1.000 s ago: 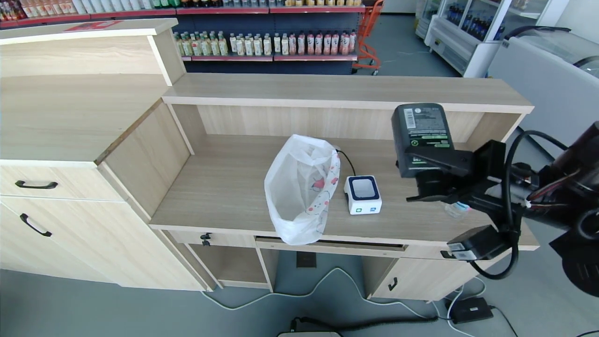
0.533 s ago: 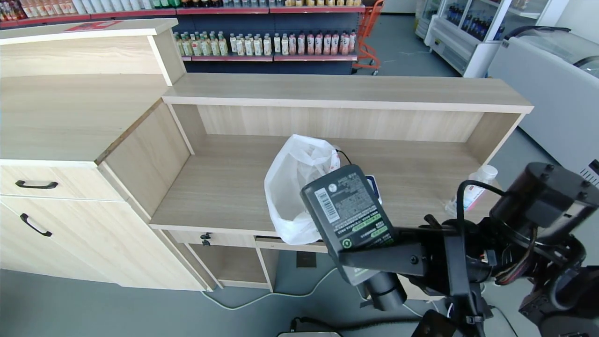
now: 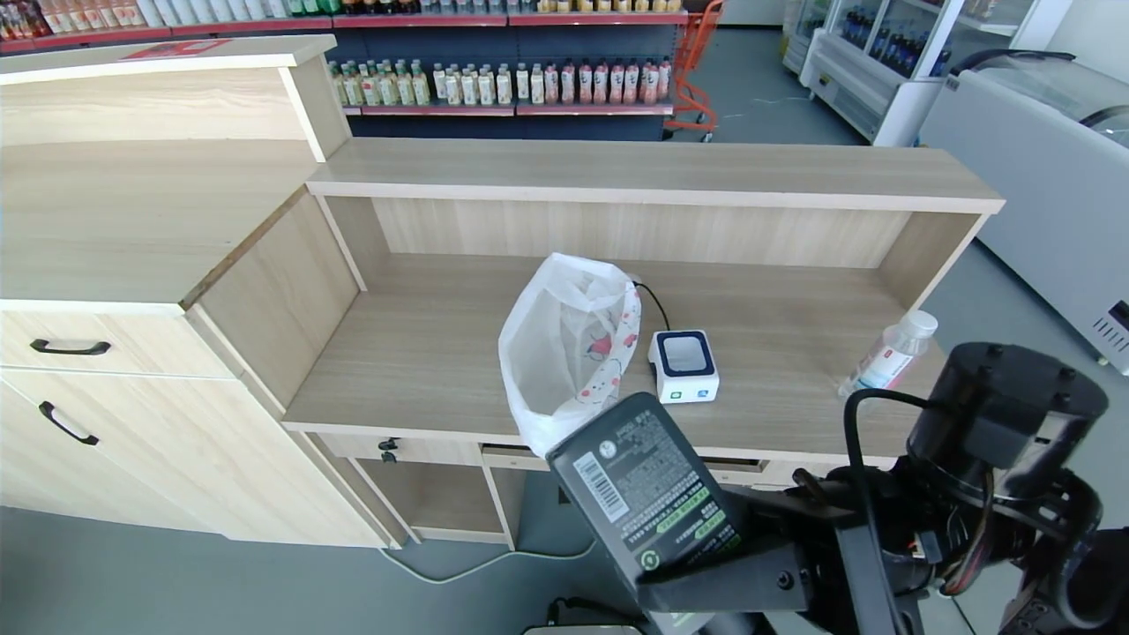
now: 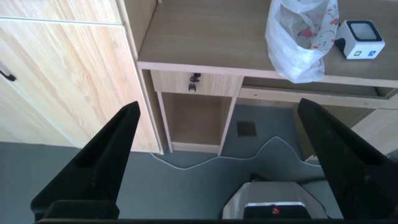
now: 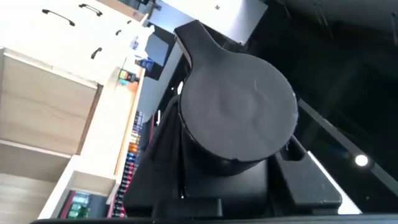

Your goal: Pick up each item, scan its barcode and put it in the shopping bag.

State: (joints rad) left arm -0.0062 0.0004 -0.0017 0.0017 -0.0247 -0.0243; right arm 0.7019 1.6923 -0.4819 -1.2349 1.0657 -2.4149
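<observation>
Gripping the dark pump bottle tight, the right gripper (image 3: 699,573) shows its barcode (image 3: 600,487) upward, likely before scanning. Left gripper (image 4: 217,109) gapes empty.

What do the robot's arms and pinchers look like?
The right arm is black and chunky, round like a drum at its joint, with a looping black cable. The left gripper has two flat, black, wedge-shaped fingers.

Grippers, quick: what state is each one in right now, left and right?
Left gripper: open, holding nothing.
Right gripper: closed on the dark pump bottle, whose barcode face shows in the head view.
</observation>
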